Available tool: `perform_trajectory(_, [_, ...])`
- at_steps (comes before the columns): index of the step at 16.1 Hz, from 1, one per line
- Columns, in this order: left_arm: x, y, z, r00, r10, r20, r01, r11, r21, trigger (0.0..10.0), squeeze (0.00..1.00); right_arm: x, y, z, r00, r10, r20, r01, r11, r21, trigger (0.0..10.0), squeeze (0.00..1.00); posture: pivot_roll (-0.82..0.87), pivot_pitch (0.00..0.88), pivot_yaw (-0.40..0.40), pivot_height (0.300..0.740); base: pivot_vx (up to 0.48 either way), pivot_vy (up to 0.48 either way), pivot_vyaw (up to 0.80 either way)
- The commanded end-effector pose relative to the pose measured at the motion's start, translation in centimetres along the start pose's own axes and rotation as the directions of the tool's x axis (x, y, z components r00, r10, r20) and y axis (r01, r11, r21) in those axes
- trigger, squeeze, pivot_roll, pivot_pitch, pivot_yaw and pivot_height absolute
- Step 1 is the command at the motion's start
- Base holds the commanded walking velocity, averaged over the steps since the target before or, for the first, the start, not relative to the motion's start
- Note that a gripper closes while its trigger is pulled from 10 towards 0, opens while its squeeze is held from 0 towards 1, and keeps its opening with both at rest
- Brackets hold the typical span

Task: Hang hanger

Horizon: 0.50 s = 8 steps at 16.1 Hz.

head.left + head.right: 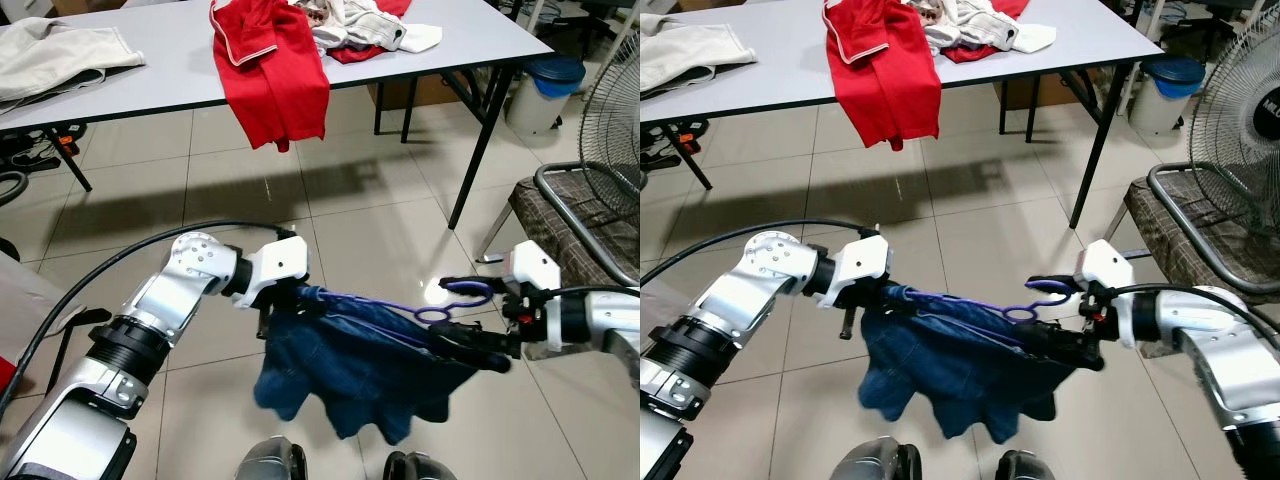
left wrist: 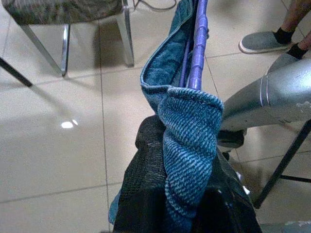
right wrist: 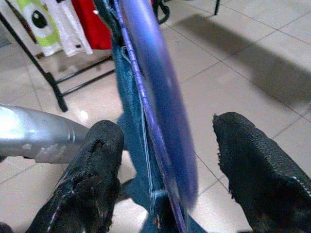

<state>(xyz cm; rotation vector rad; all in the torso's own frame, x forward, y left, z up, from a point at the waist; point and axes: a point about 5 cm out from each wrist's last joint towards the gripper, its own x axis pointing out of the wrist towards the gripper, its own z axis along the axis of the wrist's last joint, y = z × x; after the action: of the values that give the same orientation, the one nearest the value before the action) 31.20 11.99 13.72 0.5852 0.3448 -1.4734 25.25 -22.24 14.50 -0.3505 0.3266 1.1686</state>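
Observation:
A purple hanger (image 1: 400, 305) carrying a blue denim garment (image 1: 340, 380) is held level above the tiled floor between my two arms. My left gripper (image 1: 285, 300) is shut on the hanger's left end, its fingers (image 2: 146, 184) pinching hanger (image 2: 198, 43) and denim (image 2: 189, 136) together. At the hook end (image 1: 455, 300), my right gripper (image 1: 470, 345) is open. Its two black fingers (image 3: 92, 174) stand apart on either side of the purple bar (image 3: 155, 97), without clamping it.
Ahead stands a grey table (image 1: 470, 50) with a red garment (image 1: 270, 70) hanging over its edge and pale clothes. A chair (image 1: 570, 220), a fan (image 1: 620, 100) and a bin (image 1: 545, 90) are at the right. A person's feet (image 2: 262, 41) are nearby. A clothes rack (image 3: 53, 92) holds hung garments.

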Motion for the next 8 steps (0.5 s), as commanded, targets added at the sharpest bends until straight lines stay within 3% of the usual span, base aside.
perform_trajectory(1, [-0.7, 0.6, 1.4, 0.999, 0.02, 0.045, -0.022, 0.999, 0.04, 0.0, 0.0, 0.3, 0.0, 0.2, 1.0, 0.027, 0.006, -0.027, 1.0, -0.009, 0.0, 0.0, -0.01, 0.063, 0.064, 0.74, 0.0, 0.0, 0.0])
perform_trajectory(8, [-1.2, 0.6, 2.4, 0.996, 0.012, 0.089, -0.016, 0.999, 0.04, 0.0, 0.0, 0.1, -0.1, 0.4, 0.998, 0.053, 0.019, -0.053, 0.999, 0.004, 0.0, 0.0, -0.01, 0.073, 0.061, 0.74, 0.0, 0.0, 0.0])
